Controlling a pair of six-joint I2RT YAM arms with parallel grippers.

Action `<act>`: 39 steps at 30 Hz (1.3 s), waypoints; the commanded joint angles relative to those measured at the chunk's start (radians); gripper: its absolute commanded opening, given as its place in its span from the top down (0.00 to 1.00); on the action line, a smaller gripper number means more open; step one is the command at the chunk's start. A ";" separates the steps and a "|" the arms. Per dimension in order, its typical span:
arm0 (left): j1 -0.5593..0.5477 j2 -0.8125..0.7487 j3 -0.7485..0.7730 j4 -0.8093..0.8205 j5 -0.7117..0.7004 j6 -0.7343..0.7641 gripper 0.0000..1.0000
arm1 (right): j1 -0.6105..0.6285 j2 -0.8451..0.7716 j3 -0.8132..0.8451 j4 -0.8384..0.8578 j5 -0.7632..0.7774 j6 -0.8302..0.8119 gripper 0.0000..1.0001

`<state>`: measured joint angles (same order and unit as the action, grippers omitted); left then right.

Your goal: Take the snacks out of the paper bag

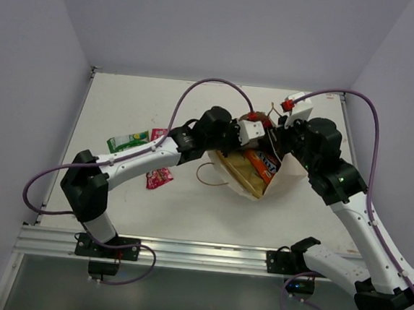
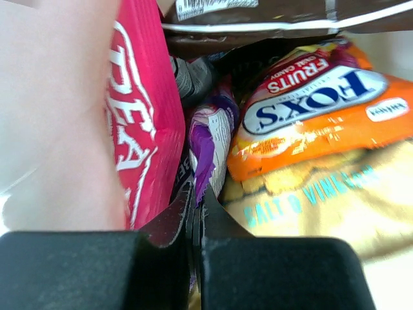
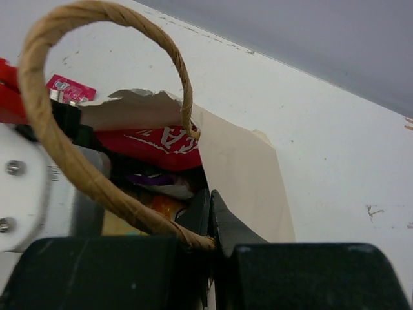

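The beige paper bag (image 1: 285, 178) stands upright at mid table, mouth open. My left gripper (image 1: 258, 139) reaches into it and is shut on the edge of a purple-white packet (image 2: 210, 139), jaws together (image 2: 197, 194). Around it lie a pink-red packet (image 2: 139, 129), an orange Fox's packet (image 2: 316, 110), a tan-yellow chip bag (image 2: 322, 200) and a brown bag (image 2: 258, 19). My right gripper (image 1: 282, 143) is shut (image 3: 211, 200) on the paper bag's rim (image 3: 239, 174) at the root of a string handle (image 3: 58, 142), holding it up.
On the table left of the bag lie a green packet (image 1: 127, 142) and two pink packets (image 1: 158, 134) (image 1: 158, 177). The bag's other handle (image 1: 209, 173) sticks out from the rim. Walls stand close on three sides.
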<state>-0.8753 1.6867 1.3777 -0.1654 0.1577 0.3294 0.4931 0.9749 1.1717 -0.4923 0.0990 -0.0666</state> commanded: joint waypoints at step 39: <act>0.282 -0.312 -0.160 -0.056 -0.207 -0.573 1.00 | 0.007 -0.022 -0.026 0.054 0.067 0.017 1.00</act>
<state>-0.6102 1.4174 1.2308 -0.3279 -0.1352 -0.1753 0.4973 0.9737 1.1530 -0.4610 0.1680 -0.0639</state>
